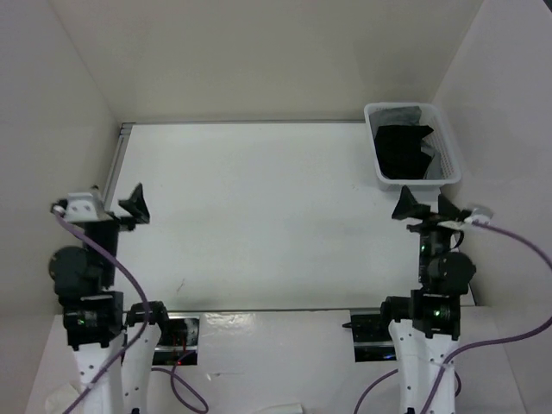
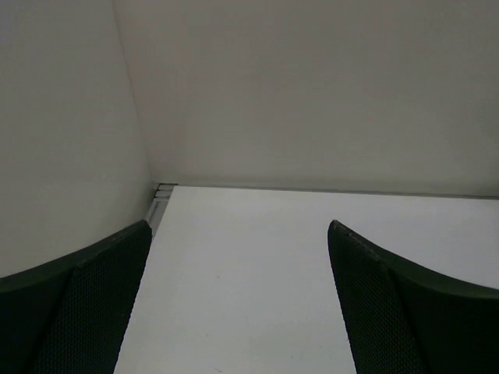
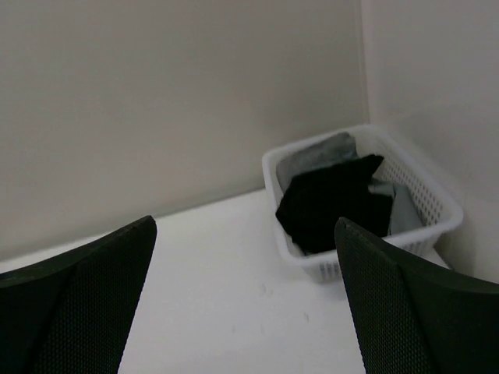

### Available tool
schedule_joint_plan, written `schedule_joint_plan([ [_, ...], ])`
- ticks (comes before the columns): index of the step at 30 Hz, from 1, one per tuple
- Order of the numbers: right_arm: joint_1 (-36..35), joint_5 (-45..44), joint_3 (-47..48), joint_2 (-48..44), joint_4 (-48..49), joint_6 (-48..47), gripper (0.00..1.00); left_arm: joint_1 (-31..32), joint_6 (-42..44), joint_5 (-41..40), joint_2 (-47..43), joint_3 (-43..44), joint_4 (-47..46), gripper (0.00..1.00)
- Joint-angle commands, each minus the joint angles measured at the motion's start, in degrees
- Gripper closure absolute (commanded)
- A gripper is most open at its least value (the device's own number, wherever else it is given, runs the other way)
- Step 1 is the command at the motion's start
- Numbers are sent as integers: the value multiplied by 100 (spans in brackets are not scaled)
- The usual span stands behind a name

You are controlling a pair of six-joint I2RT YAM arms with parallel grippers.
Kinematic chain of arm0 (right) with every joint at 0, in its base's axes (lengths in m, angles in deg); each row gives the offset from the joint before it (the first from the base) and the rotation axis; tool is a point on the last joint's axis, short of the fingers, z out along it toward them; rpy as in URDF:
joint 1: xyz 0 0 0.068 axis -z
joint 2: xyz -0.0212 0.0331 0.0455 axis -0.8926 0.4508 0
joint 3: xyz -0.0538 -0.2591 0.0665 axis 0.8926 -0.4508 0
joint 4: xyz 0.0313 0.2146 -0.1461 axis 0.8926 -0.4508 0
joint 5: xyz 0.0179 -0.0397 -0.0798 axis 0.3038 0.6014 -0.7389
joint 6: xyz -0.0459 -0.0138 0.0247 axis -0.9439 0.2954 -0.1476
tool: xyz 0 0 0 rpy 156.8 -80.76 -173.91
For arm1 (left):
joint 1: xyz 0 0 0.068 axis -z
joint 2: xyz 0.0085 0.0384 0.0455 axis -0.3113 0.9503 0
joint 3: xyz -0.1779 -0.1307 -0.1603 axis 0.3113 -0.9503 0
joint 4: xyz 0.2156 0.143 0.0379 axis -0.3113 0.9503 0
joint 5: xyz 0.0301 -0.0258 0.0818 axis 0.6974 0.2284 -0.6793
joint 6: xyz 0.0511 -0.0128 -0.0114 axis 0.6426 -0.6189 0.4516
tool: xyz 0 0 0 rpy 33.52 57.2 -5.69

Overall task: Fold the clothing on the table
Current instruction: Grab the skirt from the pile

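Note:
The only clothing I see is a black garment (image 1: 404, 148) (image 3: 331, 202) lying crumpled over a grey one (image 3: 316, 156) inside a small white basket (image 1: 373, 151) (image 3: 427, 232). The basket stands at the back right corner of the white table (image 1: 259, 216) (image 2: 249, 296) (image 3: 226, 296). My right gripper (image 1: 427, 210) (image 3: 245, 224) hovers just in front of the basket, open and holding nothing. At the table's left side my left gripper (image 1: 112, 211) (image 2: 238, 227) is also open and holds nothing. It faces the far left corner.
White walls close in the table at the back, left and right. A metal strip (image 1: 116, 159) (image 2: 158, 204) runs along the left edge. Both arm bases and purple cables (image 1: 121, 276) sit at the near edge.

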Motion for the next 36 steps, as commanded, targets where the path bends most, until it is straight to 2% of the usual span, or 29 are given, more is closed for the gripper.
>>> schedule_joint_plan([
  [1,-103,-519,1627,2114,-391,471,1,8,-453,-816,1969,2343,1351,1],
  [2,-33,-519,2057,2598,-689,263,1,8,-348,-817,2383,2844,2103,1],
  [3,106,-327,2471,3047,-988,104,1,8,-7,-817,3065,3293,2415,1],
  [4,195,153,3153,3434,-1513,-63,1,8,188,-817,3342,3915,2662,1],
  [5,274,436,3447,4047,-1727,-578,1,-53,424,-756,3675,4078,2908,1],
  [6,327,657,3868,4288,-1904,-931,1,-124,427,-756,3748,4132,2910,1],
  [7,328,815,3977,4490,-2045,-1248,1,-176,427,-756,3801,4132,2910,1],
  [8,328,582,4030,4701,-2107,-1321,1,-177,427,-756,3924,4132,2910,1],
  [9,328,414,4083,4756,-2160,-1322,1,-177,992,-538,4047,4080,3137,1],
  [10,328,361,4083,4756,-2160,-1409,1,-177,1207,-484,4205,4132,3235,1],
  [12,328,623,3935,4756,-2160,-1794,1,-177,1148,-954,4810,4185,3297,1],
  [14,423,711,3934,4817,-2229,-1744,1,-177,928,-1054,5485,4185,3358,1],
  [17,643,791,4398,5571,-2747,-1673,1,-177,761,-529,6504,4772,3692,1],
  [19,644,791,4715,6143,-3144,-1812,1,-10,613,-466,7007,5011,3763,1],
  [24,644,502,4716,6557,-3005,-1779,1,165,611,-263,6975,4424,2825,1],
  [26,644,422,5004,7013,-3074,-1779,1,280,664,-508,6835,4019,2367,1],
  [29,644,588,5592,7822,-3417,-1981,1,333,716,-449,6834,3895,2295,1],
  [36,706,887,7079,9553,-3549,-1867,1,500,1006,-316,7018,3553,2243,1],
])
